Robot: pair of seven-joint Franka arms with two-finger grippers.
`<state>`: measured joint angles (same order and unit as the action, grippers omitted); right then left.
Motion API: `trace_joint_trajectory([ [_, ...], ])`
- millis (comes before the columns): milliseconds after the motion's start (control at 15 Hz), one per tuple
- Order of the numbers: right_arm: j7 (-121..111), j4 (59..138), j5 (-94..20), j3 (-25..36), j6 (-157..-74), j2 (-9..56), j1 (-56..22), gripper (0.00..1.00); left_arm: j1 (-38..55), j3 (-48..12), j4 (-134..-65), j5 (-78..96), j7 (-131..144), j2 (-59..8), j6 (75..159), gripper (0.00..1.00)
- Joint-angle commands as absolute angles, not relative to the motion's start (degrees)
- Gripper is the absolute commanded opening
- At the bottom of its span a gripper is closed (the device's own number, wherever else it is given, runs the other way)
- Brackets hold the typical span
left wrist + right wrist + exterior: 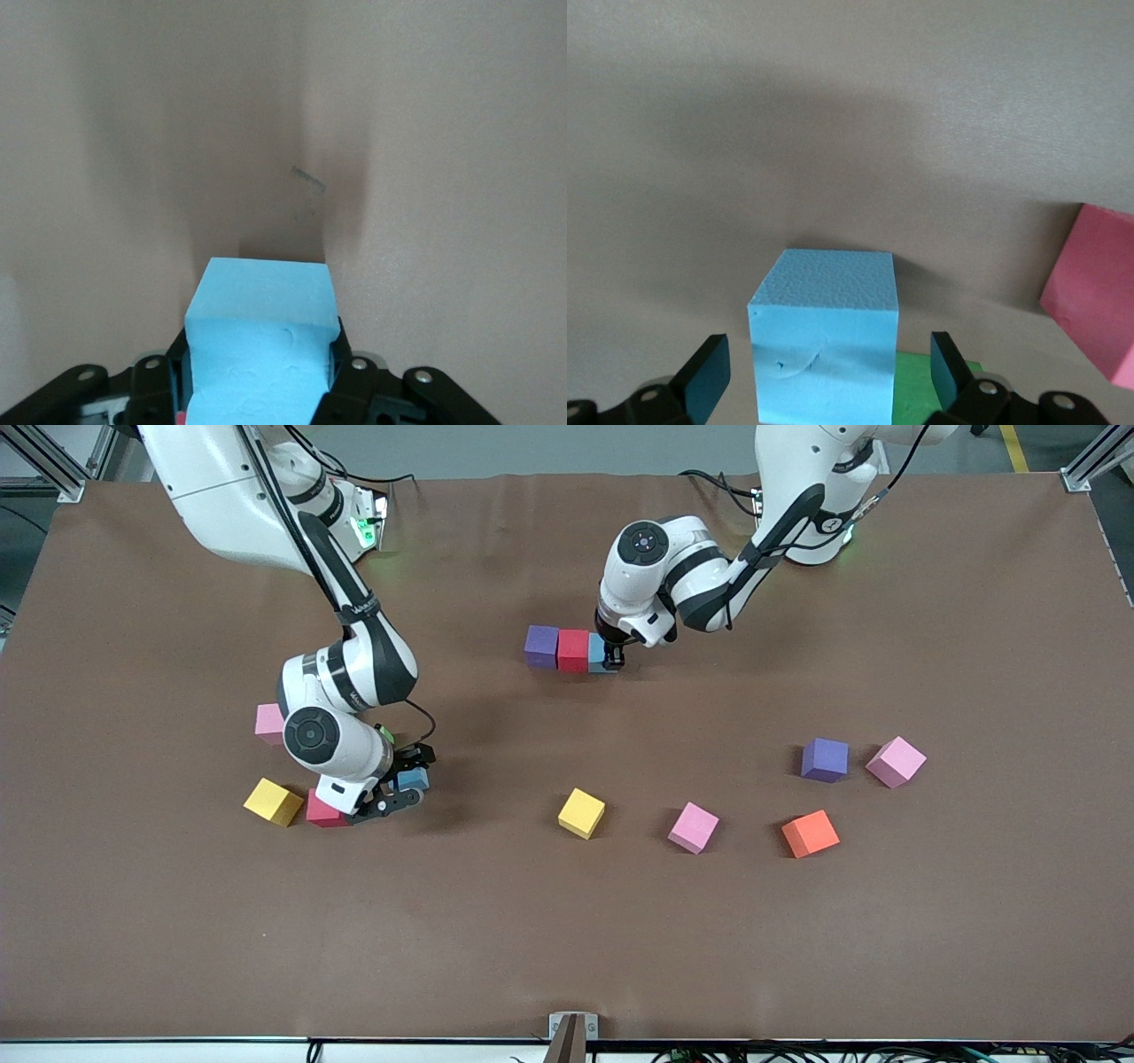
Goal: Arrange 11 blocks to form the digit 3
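A row lies mid-table: a purple block (541,646), a red block (573,649) and a blue block (596,652) at its left-arm end. My left gripper (611,660) is shut on that blue block (261,310), low at the table; in the left wrist view its fingers (344,372) press both sides. My right gripper (406,781) is open around a second blue block (413,780) on the table, with gaps on both sides in the right wrist view (824,336). A green block (921,385) lies just beside it.
Near the right gripper lie a red block (323,812), a yellow block (273,802) and a pink block (268,723). Nearer the front camera lie a yellow block (581,813), a pink block (693,827), an orange block (810,833), a purple block (825,760) and another pink block (896,762).
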<state>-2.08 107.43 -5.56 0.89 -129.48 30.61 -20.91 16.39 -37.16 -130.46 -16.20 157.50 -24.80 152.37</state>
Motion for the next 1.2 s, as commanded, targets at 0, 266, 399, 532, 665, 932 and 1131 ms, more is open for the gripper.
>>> trace_joint_trajectory([
  [0, -3.9, 107.0, -5.0, 0.8, -130.5, 31.7, -21.1, 1.0, 17.1, -37.2, -130.2, -18.6, 164.8, -24.4, 152.9, 0.2],
  [266, -4.2, 107.2, -5.0, 0.7, -131.3, 32.6, -21.3, 0.86, 17.1, -37.2, -130.1, -18.6, 164.7, -24.8, 152.8, 0.35],
  [399, -4.2, 107.2, -5.0, 0.7, -131.2, 32.8, -21.2, 0.62, 17.1, -37.2, -129.8, -18.7, 164.6, -24.6, 152.4, 0.51],
  [532, -4.2, 107.1, -5.0, 0.7, -131.1, 32.8, -21.2, 0.46, 16.9, -37.2, -129.4, -18.7, 164.5, -24.3, 150.8, 0.77],
  [665, -4.1, 107.1, -5.1, 0.7, -130.6, 32.8, -21.4, 0.38, 17.5, -37.2, -127.7, -18.7, 164.4, -24.4, 148.5, 1.0],
  [932, -2.9, 107.0, -5.8, 0.6, -129.6, 31.9, -23.5, 0.36, 17.8, -37.4, -126.4, -19.2, 164.4, -23.2, 144.6, 1.0],
  [1131, 4.0, 107.2, -5.8, 0.6, -128.6, 31.0, -25.7, 0.36, 17.4, -37.4, -125.9, -19.2, 163.9, -20.4, 141.3, 1.0],
])
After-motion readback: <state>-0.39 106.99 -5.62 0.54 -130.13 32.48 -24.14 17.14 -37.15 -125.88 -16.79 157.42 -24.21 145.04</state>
